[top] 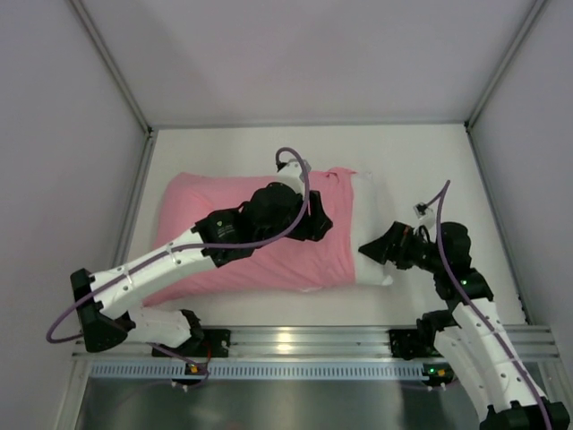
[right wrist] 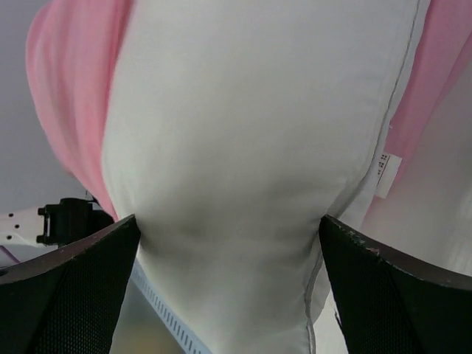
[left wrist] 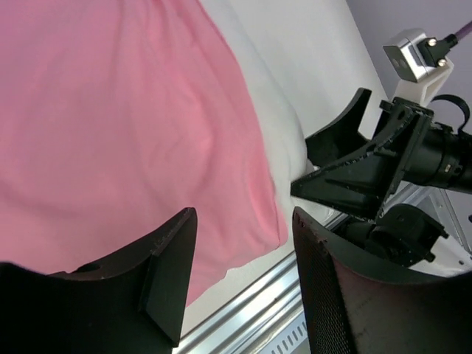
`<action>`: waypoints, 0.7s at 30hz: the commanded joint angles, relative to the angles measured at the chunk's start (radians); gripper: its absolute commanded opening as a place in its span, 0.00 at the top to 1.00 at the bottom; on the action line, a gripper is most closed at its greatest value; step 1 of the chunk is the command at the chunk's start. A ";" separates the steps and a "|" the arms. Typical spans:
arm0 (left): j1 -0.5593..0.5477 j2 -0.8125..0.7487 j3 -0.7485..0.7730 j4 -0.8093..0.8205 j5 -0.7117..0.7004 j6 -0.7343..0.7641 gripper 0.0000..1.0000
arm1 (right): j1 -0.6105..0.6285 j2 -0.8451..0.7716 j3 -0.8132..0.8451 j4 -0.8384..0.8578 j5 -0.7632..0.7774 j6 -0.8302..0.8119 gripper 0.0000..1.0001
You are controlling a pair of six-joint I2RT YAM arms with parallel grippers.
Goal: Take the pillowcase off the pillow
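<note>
The pink pillowcase (top: 197, 202) (left wrist: 110, 110) covers most of the pillow, which lies across the table. The pillow's bare white end (top: 369, 210) (left wrist: 273, 125) (right wrist: 251, 110) sticks out on the right, and a small tag (right wrist: 385, 173) shows on its seam. My left gripper (top: 318, 219) (left wrist: 243, 221) hovers over the pillowcase close to its open edge, jaws apart with nothing between them. My right gripper (top: 372, 251) (right wrist: 228, 221) is open wide at the near right corner of the pillow. The white end bulges between its two fingers.
An aluminium rail (top: 295, 340) (left wrist: 251, 310) runs along the near edge just in front of the pillow. Enclosure walls and corner posts (top: 134, 116) bound the white table (top: 269, 152) at the left, back and right.
</note>
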 commanded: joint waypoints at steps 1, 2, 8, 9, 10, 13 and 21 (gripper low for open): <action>-0.008 -0.084 -0.094 0.001 -0.031 -0.051 0.41 | 0.018 0.062 -0.077 0.059 -0.036 0.018 0.01; -0.008 -0.121 -0.112 0.001 -0.024 -0.056 0.41 | 0.018 0.068 -0.091 0.065 -0.032 0.020 0.00; -0.010 -0.247 -0.224 0.001 0.005 -0.074 0.41 | 0.020 0.031 -0.071 -0.079 0.112 -0.042 0.00; -0.010 -0.253 -0.229 -0.001 0.011 -0.074 0.41 | 0.020 0.031 -0.065 -0.105 0.116 -0.057 0.00; -0.010 -0.257 -0.232 -0.001 0.025 -0.074 0.41 | 0.027 0.033 -0.069 -0.113 0.099 -0.059 0.01; -0.010 -0.242 -0.243 -0.001 0.042 -0.076 0.41 | 0.056 0.034 -0.109 -0.079 0.007 -0.010 0.01; -0.033 -0.146 -0.224 0.004 0.059 -0.093 0.41 | 0.144 0.141 -0.235 0.395 -0.099 0.164 0.25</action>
